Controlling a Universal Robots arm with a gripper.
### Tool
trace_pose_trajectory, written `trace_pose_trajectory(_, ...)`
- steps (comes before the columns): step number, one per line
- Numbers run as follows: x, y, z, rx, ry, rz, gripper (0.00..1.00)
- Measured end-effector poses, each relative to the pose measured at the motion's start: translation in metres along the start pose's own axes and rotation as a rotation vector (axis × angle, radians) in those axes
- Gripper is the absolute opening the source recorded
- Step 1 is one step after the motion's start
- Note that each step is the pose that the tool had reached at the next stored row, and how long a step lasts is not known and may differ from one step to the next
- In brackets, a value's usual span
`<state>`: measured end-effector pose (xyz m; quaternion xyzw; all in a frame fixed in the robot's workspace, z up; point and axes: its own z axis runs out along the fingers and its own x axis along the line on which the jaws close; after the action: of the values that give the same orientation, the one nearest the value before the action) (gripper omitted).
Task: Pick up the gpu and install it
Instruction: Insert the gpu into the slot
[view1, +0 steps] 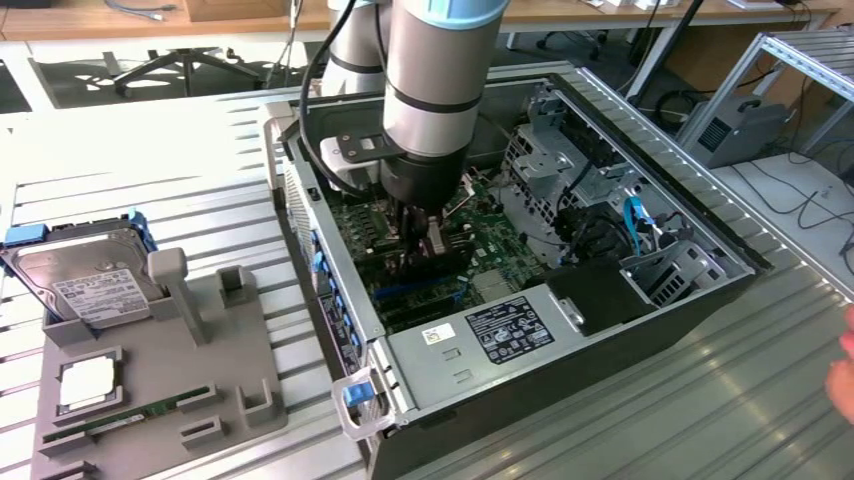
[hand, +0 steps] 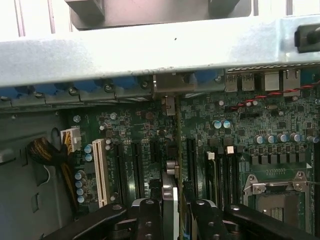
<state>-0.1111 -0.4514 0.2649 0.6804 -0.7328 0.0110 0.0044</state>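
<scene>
Down inside the open computer case (view1: 694, 290), over the green motherboard (hand: 250, 135) — gripper (hand: 171, 210) clenched on the gpu (hand: 171, 182), black fingers (hand: 149, 220) pressing either side of it. Seen edge-on from the wrist: a thin card, dark board with a silver-grey face, standing upright on its long edge among the dark expansion slots (hand: 135, 160). Long axis running from the fingers towards the case's rear wall (hand: 150, 55), far end meeting a metal bracket (hand: 172, 85) there. In the exterior view, partly hidden beneath the arm (view1: 427, 90) — fan face cannot be told.
</scene>
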Motion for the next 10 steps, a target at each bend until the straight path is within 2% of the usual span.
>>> trace_pose_trajectory(10,-0.0001,0.0001,0.0049,-0.0002,0.0004,0.000,0.27)
